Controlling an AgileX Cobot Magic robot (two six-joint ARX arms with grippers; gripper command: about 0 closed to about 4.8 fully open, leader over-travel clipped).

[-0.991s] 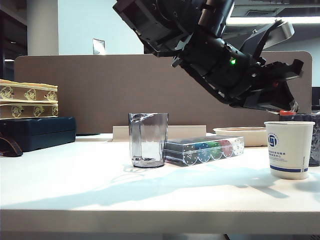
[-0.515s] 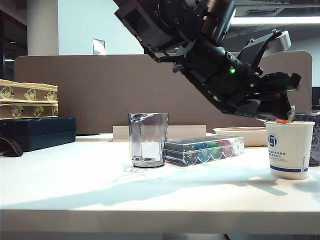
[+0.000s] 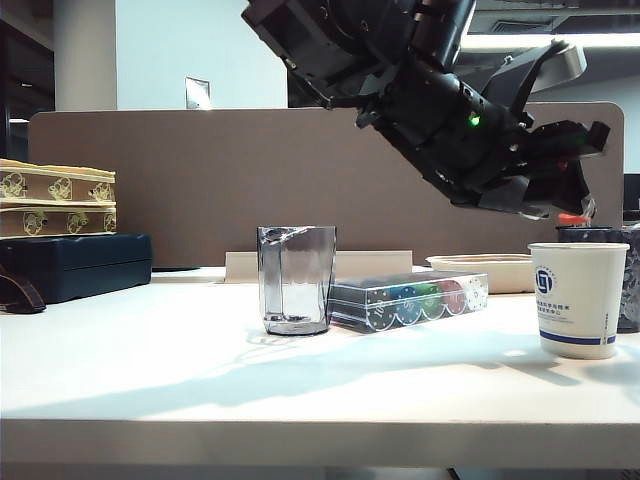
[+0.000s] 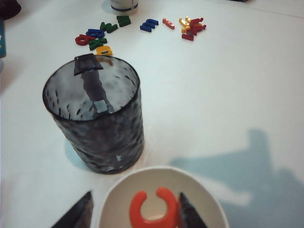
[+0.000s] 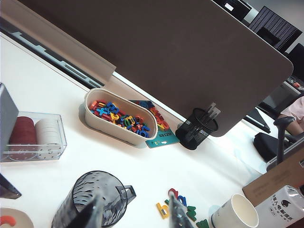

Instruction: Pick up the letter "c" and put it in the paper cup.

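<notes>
On the white desk (image 3: 200,350) the letter "c" (image 4: 154,209) is not yet in the paper cup (image 3: 578,298); the left gripper (image 4: 135,211), jaws spread above its rim, should let the letter drop in, then lift straight clear, while the right gripper (image 5: 133,213) hangs spread, well apart.

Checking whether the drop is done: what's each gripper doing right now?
Left gripper: open above the paper cup, the letter "c" still between its fingertips.
Right gripper: open, empty, above the table.

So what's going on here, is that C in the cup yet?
Not yet. The left gripper hovers open just above the paper cup, and the red-orange letter "c" is still at its fingertips. The dark patterned glass mug stands beside the cup. The right gripper hangs open off to the side, holding nothing.
</notes>
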